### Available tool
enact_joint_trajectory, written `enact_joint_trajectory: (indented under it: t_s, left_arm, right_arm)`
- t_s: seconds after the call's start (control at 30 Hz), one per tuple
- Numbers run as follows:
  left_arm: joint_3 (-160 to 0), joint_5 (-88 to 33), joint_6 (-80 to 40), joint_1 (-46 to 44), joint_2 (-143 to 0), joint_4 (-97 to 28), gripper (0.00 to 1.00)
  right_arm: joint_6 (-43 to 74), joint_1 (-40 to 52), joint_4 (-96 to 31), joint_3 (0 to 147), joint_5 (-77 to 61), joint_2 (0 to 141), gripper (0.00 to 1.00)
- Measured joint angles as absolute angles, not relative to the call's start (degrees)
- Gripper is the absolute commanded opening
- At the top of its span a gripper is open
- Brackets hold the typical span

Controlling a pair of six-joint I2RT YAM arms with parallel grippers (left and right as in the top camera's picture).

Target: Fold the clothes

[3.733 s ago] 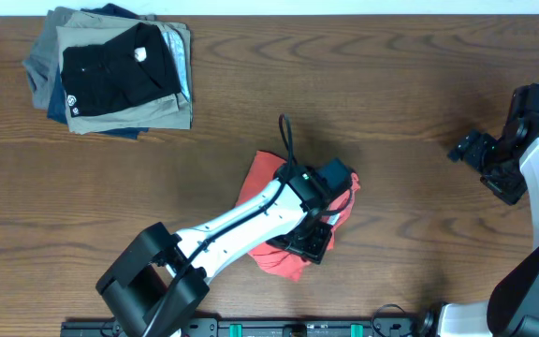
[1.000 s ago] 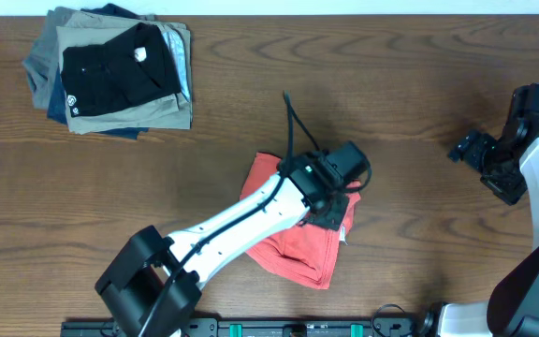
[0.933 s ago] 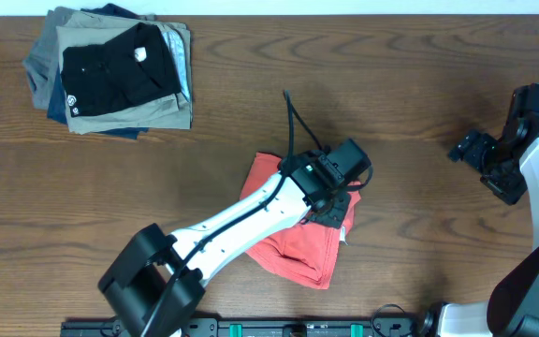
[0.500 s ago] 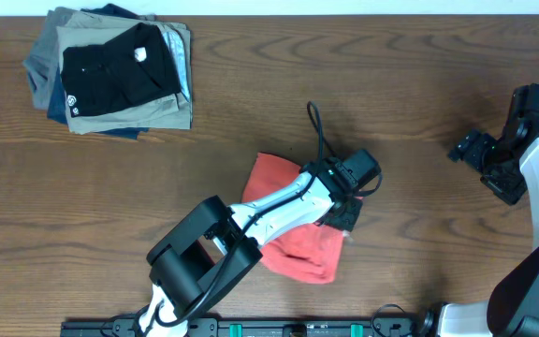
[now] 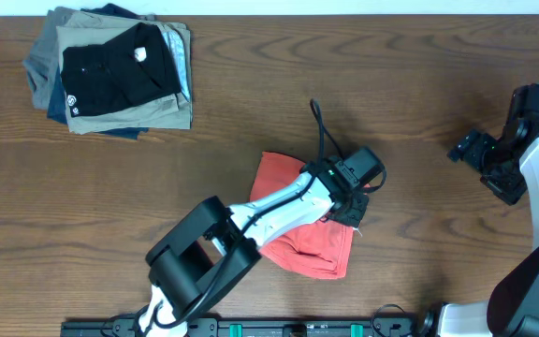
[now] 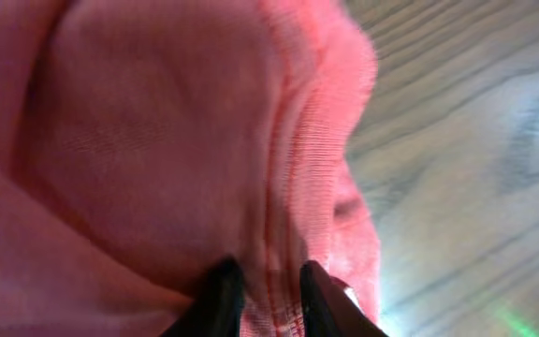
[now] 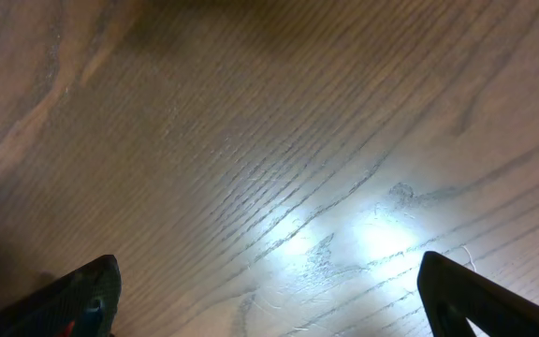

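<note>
On dark wood table (image 5: 419, 84), L hand (image 6: 268, 283) pinching coral tee (image 5: 314, 249), R hand (image 7: 271, 298) wide open

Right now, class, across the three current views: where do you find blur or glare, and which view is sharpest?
Left wrist view: the coral-red T-shirt fills most of the frame, soft and out of focus. Right wrist view: a bright patch of glare on the table, though the wood grain is still readable. Overhead view: sharpest and evenly lit.
</note>
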State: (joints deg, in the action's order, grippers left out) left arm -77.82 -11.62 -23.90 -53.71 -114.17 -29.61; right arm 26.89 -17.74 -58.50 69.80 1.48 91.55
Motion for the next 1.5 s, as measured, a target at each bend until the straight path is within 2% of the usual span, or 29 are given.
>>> enact_joint_trajectory:
  t_s: [0.07,0.33,0.57,0.9,1.17,1.33,1.43,1.5]
  left_arm:
    - [-77.82,-10.87,-22.72,-53.71,-111.79,-29.82,0.3]
    - [-78.5,-5.17,-20.73,-51.07,-102.65,-30.72,0.31]
    - [-78.5,-4.12,-20.27,-47.68,-106.72,-30.61,0.31]
    - [-78.5,-7.51,-19.44,-47.48,-117.12,-27.05,0.31]
    - [-78.5,-7.77,-19.42,-47.46,-116.2,-28.03,0.32]
    - [-78.48,-7.79,-19.25,-47.44,-108.92,-33.56,0.4]
    - [-78.67,-7.62,-18.9,-47.29,-102.59,-39.92,0.52]
    - [-79.02,-7.05,-19.11,-47.18,-99.48,-45.41,0.53]
  right_arm:
    - [26.89,-17.74,-58.5,69.8,1.48,91.55,0.99]
    - [26.89,-17.74,-58.5,69.8,1.48,91.53,0.99]
    - [26.89,-17.74,-58.5,69.8,1.48,91.53,0.99]
    - [26.89,-17.74,-58.5,69.8,1.48,91.53,0.99]
    - [26.89,-17.74,-58.5,69.8,1.48,91.55,0.99]
    - [26.89,-17.74,-58.52,69.8,1.48,91.55,0.99]
    - [26.89,-17.74,-58.5,69.8,1.45,91.53,0.99]
    - [26.89,-17.74,-58.52,69.8,1.45,91.55,0.99]
